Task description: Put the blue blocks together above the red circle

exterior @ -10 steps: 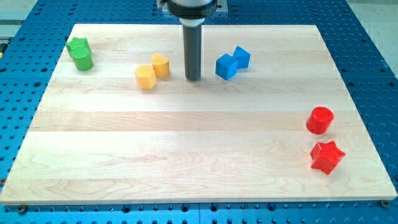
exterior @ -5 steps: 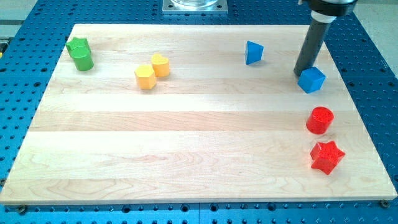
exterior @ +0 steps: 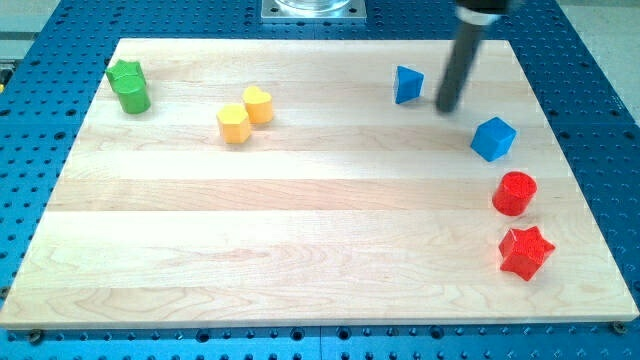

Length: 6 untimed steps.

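Note:
A blue cube (exterior: pixel 494 138) sits on the wooden board (exterior: pixel 300 220) at the view's right, just above the red circle (exterior: pixel 515 193). A blue triangle block (exterior: pixel 407 84) lies near the view's top, up and left of the cube. My tip (exterior: pixel 447 108) is between the two blue blocks, just right of the triangle and up-left of the cube. It appears to touch neither. The rod looks slightly blurred.
A red star (exterior: pixel 526 252) lies below the red circle. A yellow hexagon (exterior: pixel 233 124) and a yellow heart (exterior: pixel 258 104) touch each other at the upper left middle. A green block (exterior: pixel 129 86) stands at the top left corner.
The blue cube was pushed from beside the triangle to the right, above the red circle. My tip has since left the cube and moved up-left toward the triangle.

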Tool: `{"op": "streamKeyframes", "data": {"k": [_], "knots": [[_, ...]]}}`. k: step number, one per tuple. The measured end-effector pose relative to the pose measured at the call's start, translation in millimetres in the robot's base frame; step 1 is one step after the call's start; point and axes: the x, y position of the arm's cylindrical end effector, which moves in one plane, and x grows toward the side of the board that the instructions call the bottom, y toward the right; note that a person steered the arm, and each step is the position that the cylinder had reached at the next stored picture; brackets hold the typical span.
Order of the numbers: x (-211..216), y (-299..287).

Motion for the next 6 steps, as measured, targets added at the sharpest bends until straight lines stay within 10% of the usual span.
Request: {"op": "streamKeyframes", "data": {"k": [1,3,4,6], "knots": [[31,-101],[-46,-27],[-14,50],[-34,-3]]}}
